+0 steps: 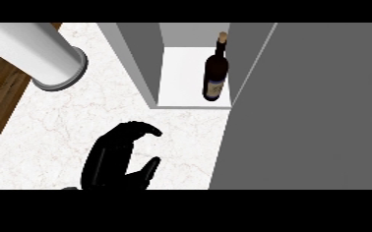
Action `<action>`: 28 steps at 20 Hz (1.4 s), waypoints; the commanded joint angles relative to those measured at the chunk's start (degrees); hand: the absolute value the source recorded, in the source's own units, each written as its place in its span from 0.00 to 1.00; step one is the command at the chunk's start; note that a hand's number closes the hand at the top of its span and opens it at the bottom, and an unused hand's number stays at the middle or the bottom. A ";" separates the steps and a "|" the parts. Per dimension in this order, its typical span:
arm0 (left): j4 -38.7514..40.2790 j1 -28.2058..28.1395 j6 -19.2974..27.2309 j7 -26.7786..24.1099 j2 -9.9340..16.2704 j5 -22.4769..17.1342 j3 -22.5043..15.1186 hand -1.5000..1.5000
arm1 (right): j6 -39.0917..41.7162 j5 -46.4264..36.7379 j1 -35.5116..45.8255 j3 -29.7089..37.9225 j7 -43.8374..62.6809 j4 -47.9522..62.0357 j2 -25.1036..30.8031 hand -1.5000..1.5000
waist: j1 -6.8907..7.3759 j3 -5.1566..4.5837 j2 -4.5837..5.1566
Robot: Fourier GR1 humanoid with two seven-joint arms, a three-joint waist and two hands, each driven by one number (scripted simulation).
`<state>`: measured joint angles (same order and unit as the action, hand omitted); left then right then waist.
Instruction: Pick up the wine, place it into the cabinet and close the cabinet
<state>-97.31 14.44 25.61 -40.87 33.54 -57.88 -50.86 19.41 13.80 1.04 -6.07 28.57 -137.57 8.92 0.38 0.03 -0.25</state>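
Wine bottle stood upright inside the open cabinet, door not yet closed

The bottle sat on the cabinet's white floor toward the 3 o'clock side, close to the wall there, cork end pointing to 12 o'clock. One black hand hung over the marble counter at about 7 o'clock from the bottle, well apart from it, fingers curled in a loose hook with the thumb spread, holding nothing. It sat left of centre, so I took it as the left hand; the right one did not show. A grey cylinder lay at 10 o'clock. Judged by its look, the bottle was rigid, smooth, breakable glass, fairly heavy and top-tippy; its wide body was the best place to hold. The broad grey door at 3 o'clock remained to swing shut
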 commanded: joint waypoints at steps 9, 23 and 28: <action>-10.92 -16.20 -12.11 -2.42 17.82 -4.93 11.23 1.00 | -1.34 3.19 -1.12 -17.81 8.88 -7.98 -4.32 1.00 | 0.50 -0.11 -0.09; -6.82 -32.04 -27.36 -9.20 28.36 -14.11 26.38 0.00 | -23.07 -12.79 14.64 -48.82 15.84 1.62 -8.85 1.00 | 1.46 -0.28 -0.52; -5.16 -36.04 -32.39 -10.76 32.05 -14.08 29.57 0.00 | -33.54 -15.02 23.72 -48.67 11.67 8.09 -8.71 1.00 | 2.87 -0.31 -0.52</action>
<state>-103.98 -18.61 -2.74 -50.56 62.62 -70.92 -24.49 -6.82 1.10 17.18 -48.30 41.63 -135.19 5.20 2.41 -0.26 -0.82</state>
